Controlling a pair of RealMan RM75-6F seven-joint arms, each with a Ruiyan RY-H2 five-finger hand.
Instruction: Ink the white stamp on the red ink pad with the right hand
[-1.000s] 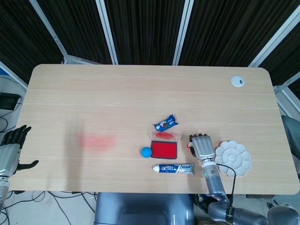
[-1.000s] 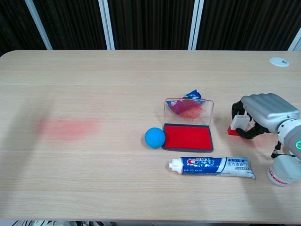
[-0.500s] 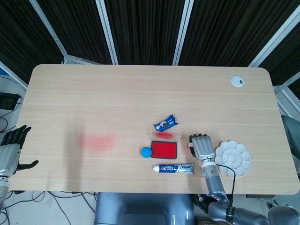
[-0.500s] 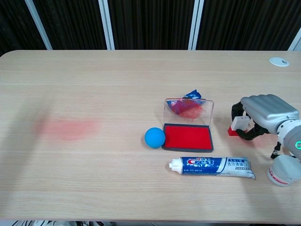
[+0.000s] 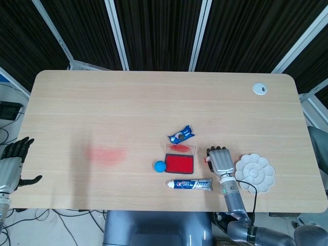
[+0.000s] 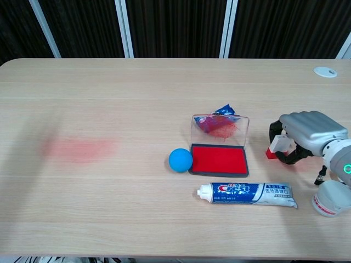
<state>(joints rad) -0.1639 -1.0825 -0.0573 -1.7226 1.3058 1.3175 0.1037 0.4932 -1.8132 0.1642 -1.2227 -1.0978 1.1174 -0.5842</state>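
Barely shifted: right hand (image 6: 307,134) grips white stamp (image 6: 278,144) (near front edge); red ink pad (image 6: 218,160) just left.

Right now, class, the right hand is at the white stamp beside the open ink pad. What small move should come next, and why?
Probably open the fingers and release the white stamp on the table. The right hand has its fingers curled around it, yet its red base seems to sit on the wood, right of the red ink pad. Opening the fingers leaves it standing where it is.
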